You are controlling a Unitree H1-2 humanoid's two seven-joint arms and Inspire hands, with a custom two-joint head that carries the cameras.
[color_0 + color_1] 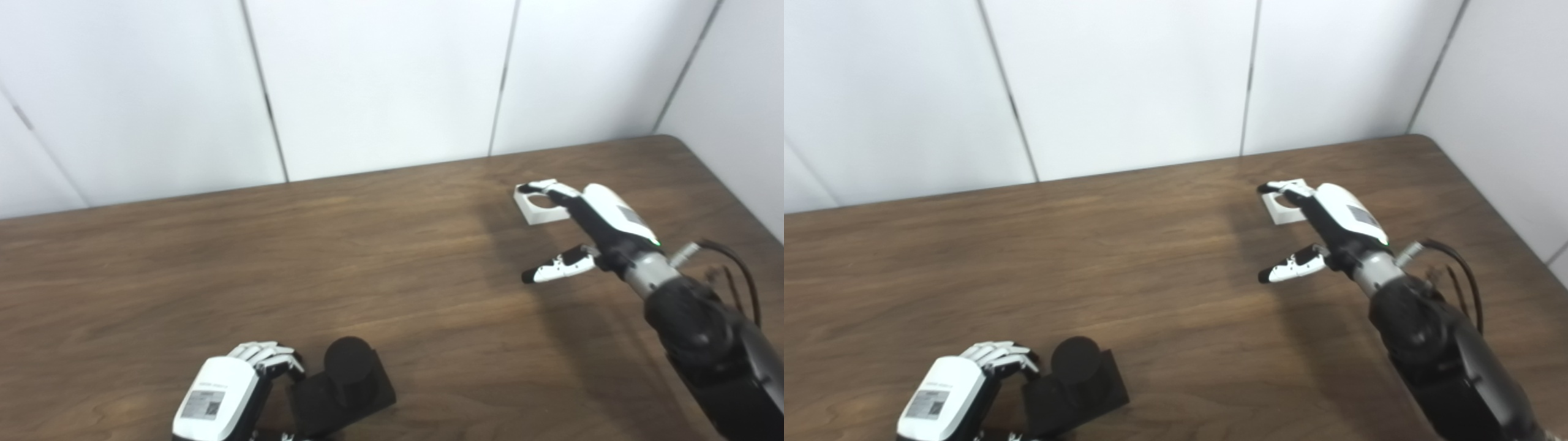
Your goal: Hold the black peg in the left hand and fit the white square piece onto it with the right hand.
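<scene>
We are looking at what seems a lab or robot test cell rather than a home. We are seeing a plain wood-grain table (306,257) standing against bare white wall panels (380,79) split by thin dark seams, with nothing hanging on them. We are also noticing exposed cables (732,269) looping at the wrist of a black robot arm (716,349), and a printed label sticker (204,404) showing on the white back of a robot hand.
</scene>
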